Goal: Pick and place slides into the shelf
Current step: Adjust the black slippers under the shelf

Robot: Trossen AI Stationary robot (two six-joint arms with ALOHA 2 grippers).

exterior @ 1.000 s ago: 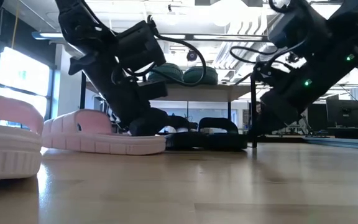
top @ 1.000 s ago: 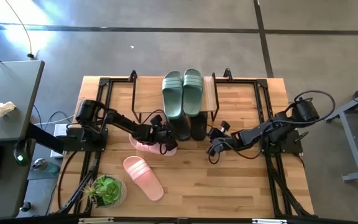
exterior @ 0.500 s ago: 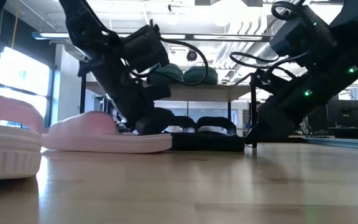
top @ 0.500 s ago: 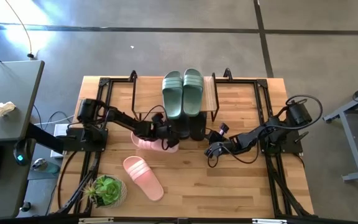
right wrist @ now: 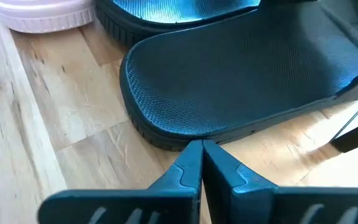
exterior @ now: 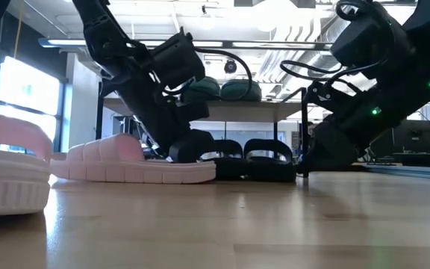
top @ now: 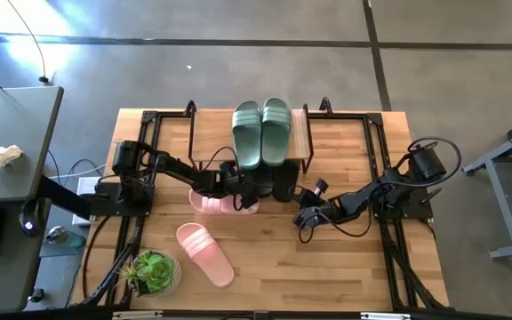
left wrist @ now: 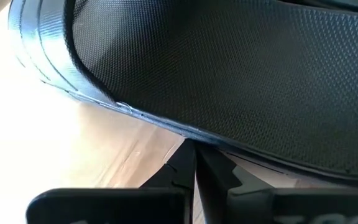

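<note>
1. Slides: the green pair [top: 261, 132] lies on top of the shelf [top: 204, 138]; the black pair [top: 272, 182] sits under it on the tabletop [top: 345, 267].
2. One pink slide [top: 212, 203] lies beside the black pair, the other [top: 204, 253] nearer the front.
3. Left end effector [left wrist: 194, 167], clenched, touches a black slide's edge.
4. Right end effector [right wrist: 202, 155], clenched, touches the other black slide's heel.

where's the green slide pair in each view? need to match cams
High view: green slides on top of the shelf, far side of the table, centre.
Low view: green slides on the shelf plank, behind the left arm.
Left wrist view: not in it.
Right wrist view: not in it.
Shared landmark: black slides.
</note>
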